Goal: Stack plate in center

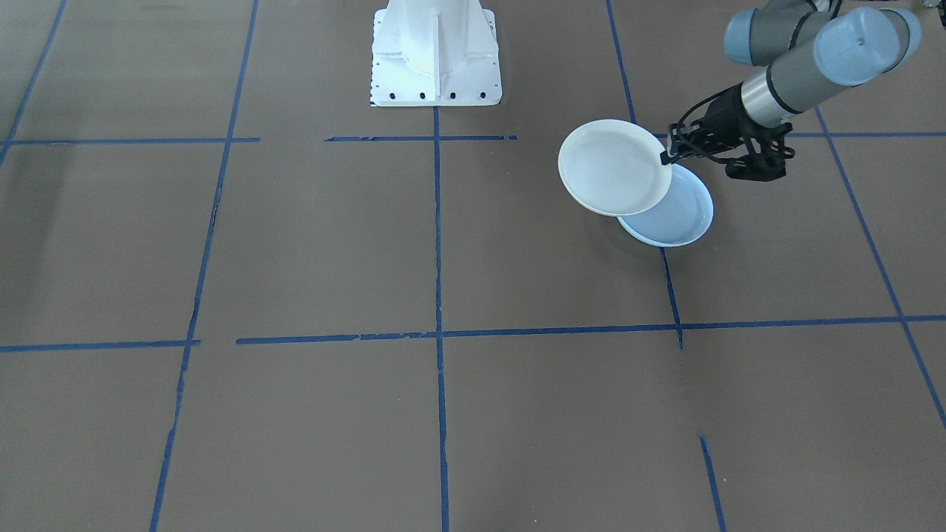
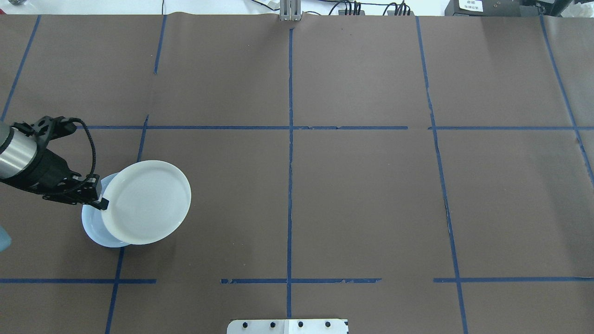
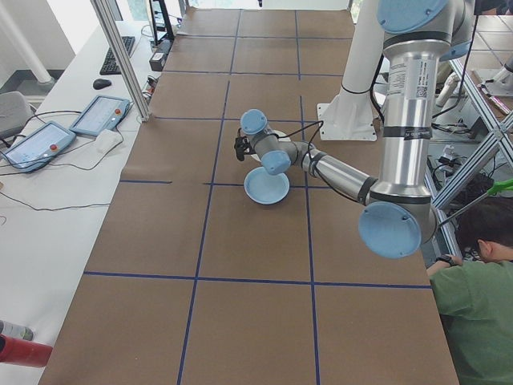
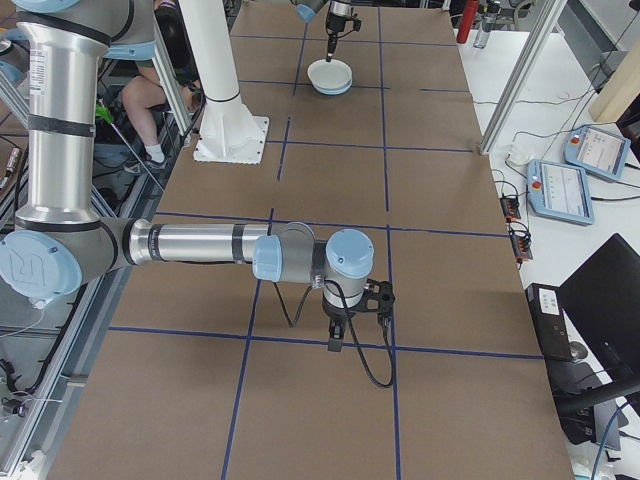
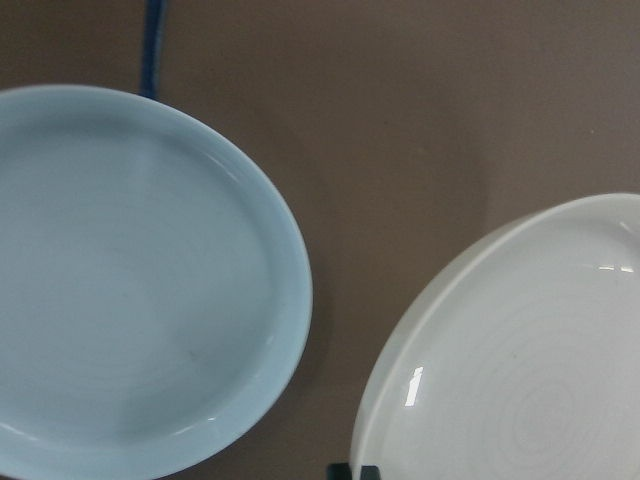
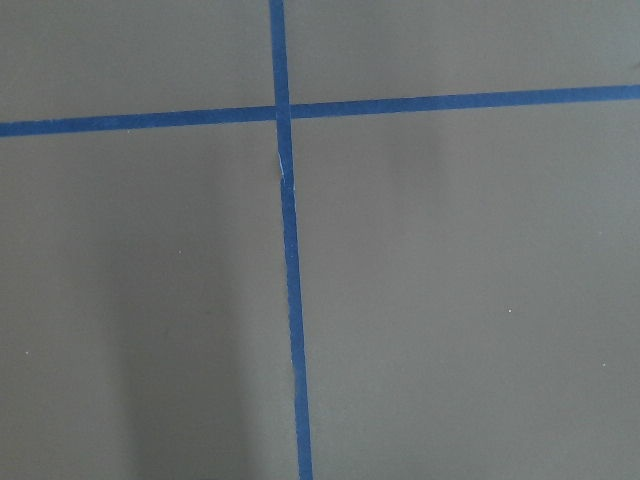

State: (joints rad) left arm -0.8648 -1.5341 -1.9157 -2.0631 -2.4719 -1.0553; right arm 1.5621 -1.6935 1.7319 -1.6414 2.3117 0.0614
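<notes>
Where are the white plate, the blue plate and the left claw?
white plate (image 2: 148,202), overhead exterior view, middle of its inside
light-blue plate (image 1: 676,218), front-facing view, uncovered inside
left claw (image 2: 103,203), overhead exterior view, fingertips at the white plate's rim

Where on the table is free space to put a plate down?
The middle squares around the tape cross are bare, and so is the whole right half. It is crowded only at the left, where the white plate overlaps the light-blue plate.
</notes>
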